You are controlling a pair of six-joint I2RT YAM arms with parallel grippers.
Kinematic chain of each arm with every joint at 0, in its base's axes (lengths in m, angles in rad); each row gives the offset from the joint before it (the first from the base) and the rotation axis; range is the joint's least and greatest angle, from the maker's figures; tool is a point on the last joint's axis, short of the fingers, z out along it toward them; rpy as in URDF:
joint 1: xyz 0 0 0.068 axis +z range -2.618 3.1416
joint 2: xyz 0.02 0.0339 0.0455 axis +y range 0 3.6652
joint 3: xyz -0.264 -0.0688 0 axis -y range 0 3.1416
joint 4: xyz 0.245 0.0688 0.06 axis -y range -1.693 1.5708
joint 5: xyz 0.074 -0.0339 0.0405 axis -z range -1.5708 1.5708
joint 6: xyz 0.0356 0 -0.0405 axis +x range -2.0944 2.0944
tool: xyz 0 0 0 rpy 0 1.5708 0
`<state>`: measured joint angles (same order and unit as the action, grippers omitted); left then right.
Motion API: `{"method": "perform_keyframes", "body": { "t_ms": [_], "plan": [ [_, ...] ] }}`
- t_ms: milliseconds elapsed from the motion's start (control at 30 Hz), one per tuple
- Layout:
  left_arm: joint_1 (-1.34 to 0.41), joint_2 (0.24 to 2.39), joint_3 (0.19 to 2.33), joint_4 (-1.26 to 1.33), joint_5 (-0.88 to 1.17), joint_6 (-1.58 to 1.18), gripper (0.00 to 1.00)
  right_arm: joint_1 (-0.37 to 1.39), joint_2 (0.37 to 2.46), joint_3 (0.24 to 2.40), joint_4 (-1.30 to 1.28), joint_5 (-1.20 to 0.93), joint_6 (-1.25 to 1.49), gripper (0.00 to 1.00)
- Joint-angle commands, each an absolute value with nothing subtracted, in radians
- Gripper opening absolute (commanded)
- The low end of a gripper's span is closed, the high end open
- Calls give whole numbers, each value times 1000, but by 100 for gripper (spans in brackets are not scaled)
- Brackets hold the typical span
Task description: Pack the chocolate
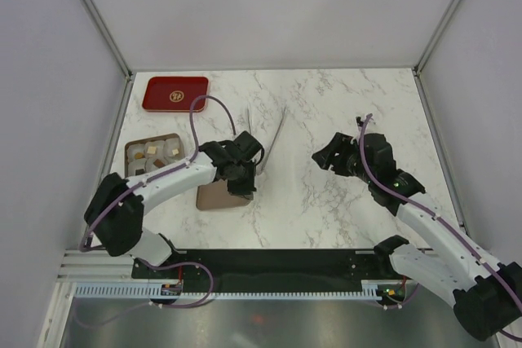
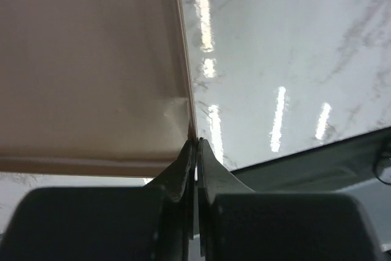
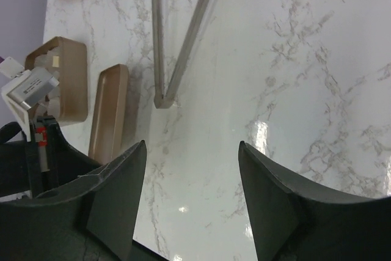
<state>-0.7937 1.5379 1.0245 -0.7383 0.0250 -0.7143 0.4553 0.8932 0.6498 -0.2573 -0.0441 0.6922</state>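
Marble-veined and glossy white, the table (image 1: pixel 326 103) carries bright lamp glints. At its far left lies a red tray (image 1: pixel 175 93), a smooth rounded rectangle with a round gold emblem. Nearer the arms sits a shallow brown box (image 1: pixel 130 152) with rounded corners, and the chocolate (image 1: pixel 152 151) lies inside it as small cream, tan and brown blocks. Metal tongs (image 1: pixel 265 140) lie in a narrow V to the right of the box, joined end toward the arms. A flat tan-brown lid (image 2: pixel 91 59), matte with a thin raised rim, sits just beside the box on its near right. The left arm reaches forward with a bent elbow, its wrist turned down over the lid. The left gripper (image 2: pixel 196 145) is clamped on the lid's rim near one corner. The right arm stretches toward mid-table, well apart from the other things. The right gripper (image 3: pixel 191 145) hangs over bare marble with its jaws spread wide, holding nothing.
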Motion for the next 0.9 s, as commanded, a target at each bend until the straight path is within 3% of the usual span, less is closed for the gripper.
{"method": "perform_keyframes", "body": {
  "t_ms": [0,300,400,633,767,867],
  "plan": [
    [-798,1404,1141,-840,80,-703,2,459,926,776,-224,-109,670,71],
    [-798,1244,1255,-942,184,-629,2,492,1103,971,-75,-134,536,91],
    [-798,1200,1273,-966,227,-600,2,529,1163,1032,-14,-109,413,92],
    [-798,1143,1289,-996,330,-514,2,687,1178,1083,52,-133,-227,95],
    [-796,1121,1301,-1014,360,-485,2,823,1051,898,61,-164,-619,97],
    [-795,1106,1311,-1026,385,-466,2,870,996,850,23,-166,-687,98]
  ]
}}
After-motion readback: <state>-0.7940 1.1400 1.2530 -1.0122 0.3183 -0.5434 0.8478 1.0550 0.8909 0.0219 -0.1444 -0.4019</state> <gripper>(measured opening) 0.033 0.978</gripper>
